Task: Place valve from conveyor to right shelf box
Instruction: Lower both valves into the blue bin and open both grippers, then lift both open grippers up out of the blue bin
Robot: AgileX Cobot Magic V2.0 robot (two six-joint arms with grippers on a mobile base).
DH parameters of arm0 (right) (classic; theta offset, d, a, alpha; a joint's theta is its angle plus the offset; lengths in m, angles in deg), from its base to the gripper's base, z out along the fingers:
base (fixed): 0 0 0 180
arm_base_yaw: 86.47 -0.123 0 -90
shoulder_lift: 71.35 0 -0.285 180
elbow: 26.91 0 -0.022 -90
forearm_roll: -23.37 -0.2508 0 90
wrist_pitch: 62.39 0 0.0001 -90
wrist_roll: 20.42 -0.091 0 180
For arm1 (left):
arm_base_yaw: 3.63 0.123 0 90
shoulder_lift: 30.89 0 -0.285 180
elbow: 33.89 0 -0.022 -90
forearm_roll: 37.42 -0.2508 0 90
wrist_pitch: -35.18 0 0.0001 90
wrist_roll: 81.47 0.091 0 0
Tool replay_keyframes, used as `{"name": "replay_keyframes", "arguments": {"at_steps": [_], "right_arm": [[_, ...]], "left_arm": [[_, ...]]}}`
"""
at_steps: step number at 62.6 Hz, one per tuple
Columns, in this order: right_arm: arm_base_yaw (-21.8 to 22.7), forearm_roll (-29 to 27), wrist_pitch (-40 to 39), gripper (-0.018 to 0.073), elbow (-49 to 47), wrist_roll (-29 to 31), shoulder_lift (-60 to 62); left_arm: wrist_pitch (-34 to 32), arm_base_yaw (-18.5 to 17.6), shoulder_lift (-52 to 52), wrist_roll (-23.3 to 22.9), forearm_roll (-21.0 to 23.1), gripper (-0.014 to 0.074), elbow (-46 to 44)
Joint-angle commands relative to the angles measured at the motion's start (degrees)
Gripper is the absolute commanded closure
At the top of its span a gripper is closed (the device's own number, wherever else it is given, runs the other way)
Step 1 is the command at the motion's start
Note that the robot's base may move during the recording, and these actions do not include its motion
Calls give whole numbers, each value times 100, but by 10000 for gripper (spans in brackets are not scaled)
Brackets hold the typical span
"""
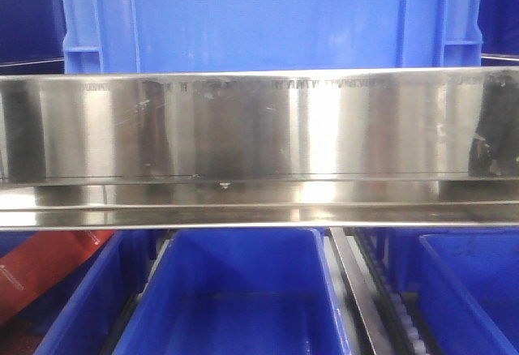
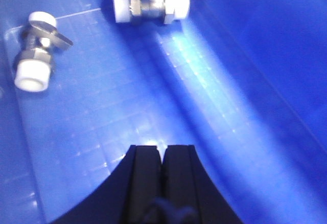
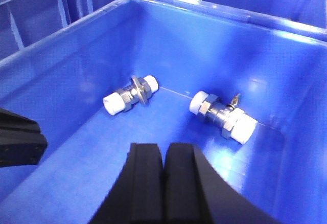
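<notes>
A: Where the right wrist view looks down into a blue box (image 3: pixel 76 60), how many valves lie there?

B: Two. One valve (image 3: pixel 131 95) rests on the floor near centre, white caps at both ends; a second valve (image 3: pixel 223 115) lies at about three o'clock from it, apart, near the far wall.

A: And the right gripper (image 3: pixel 164 183)?

B: At six o'clock, black fingers pressed together, holding nothing.

A: The left wrist view?

B: The same blue bin floor (image 2: pixel 214 106), with one fitting (image 2: pixel 151 5) at twelve o'clock and another fitting (image 2: pixel 36 50) at ten o'clock. The left gripper (image 2: pixel 162 183) is closed too, empty.

A: The front view?

B: A steel shelf rail (image 1: pixel 259 144) runs across, blue crates (image 1: pixel 243 290) above and below.
</notes>
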Motion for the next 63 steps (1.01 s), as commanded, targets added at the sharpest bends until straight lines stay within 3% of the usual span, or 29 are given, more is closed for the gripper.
{"name": "replay_keyframes", "arguments": {"at_steps": [1, 8, 14, 24, 48, 63], "right_arm": [[126, 53, 78, 727, -50, 1, 153], [250, 53, 277, 727, -13, 1, 396], [262, 70, -98, 727, 151, 1, 754], [350, 188, -343, 727, 720, 1, 1394], [847, 349, -1494, 727, 3591, 1, 3642], [873, 349, -1792, 727, 4653, 1, 5148]], "left_arm": [[56, 4, 112, -26, 17, 708, -132], [102, 4, 305, -26, 17, 708, -132], [0, -74, 552, -26, 15, 708, -102], [-1141, -266, 1035, -26, 15, 708, 487], [-3780, -420, 2973, -26, -58, 708, 3503], [-4962, -420, 4655, -26, -76, 708, 5715]]}}
